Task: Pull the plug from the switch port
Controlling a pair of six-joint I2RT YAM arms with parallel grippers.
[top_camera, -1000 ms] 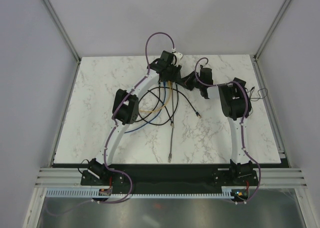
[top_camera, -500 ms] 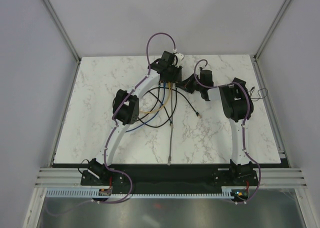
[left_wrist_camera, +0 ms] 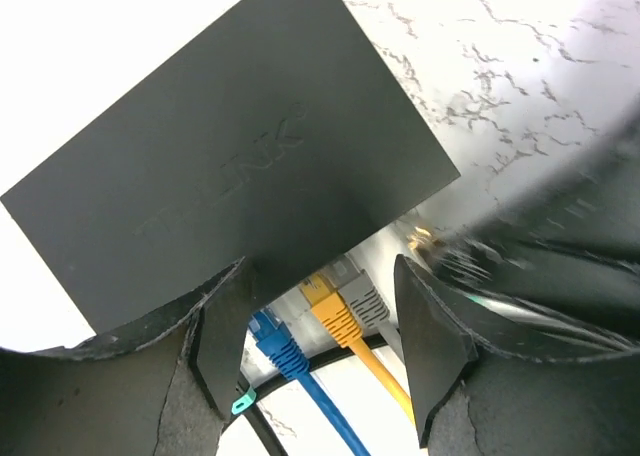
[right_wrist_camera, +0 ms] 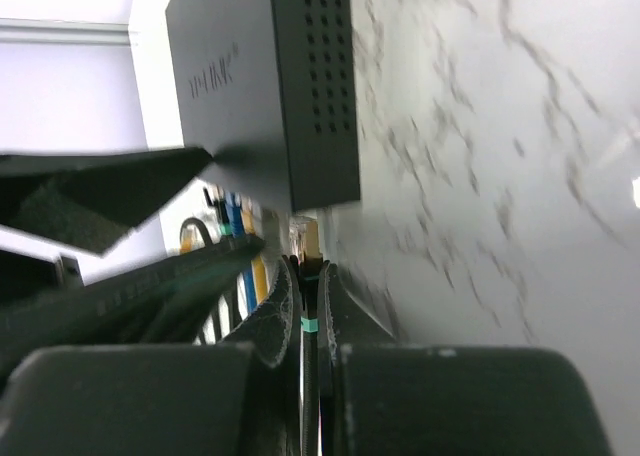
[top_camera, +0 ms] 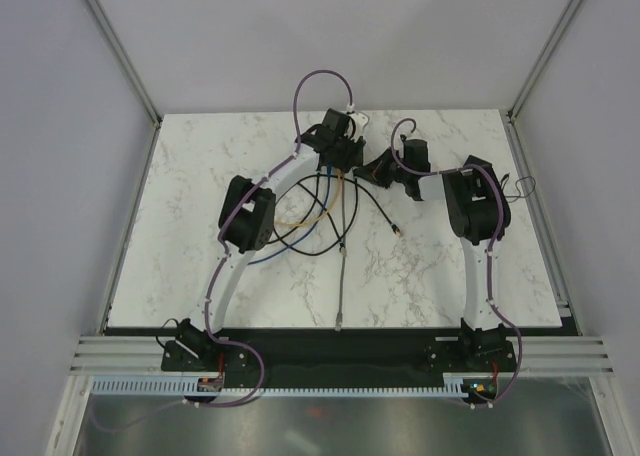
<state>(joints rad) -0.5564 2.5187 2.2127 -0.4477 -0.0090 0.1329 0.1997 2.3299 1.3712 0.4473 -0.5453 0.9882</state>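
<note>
Right gripper (right_wrist_camera: 305, 276) tight on plug (right_wrist_camera: 306, 238), just beside switch (right_wrist_camera: 260, 76).

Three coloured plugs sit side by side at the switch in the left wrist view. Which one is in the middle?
The yellow plug at the switch, between the blue plug on its left and the grey plug on its right.

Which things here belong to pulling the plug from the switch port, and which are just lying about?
Job in hand: switch; plug; right gripper, shut on that plug; left gripper, open.
Lying about: grey cable; black cable with a free end.
</note>
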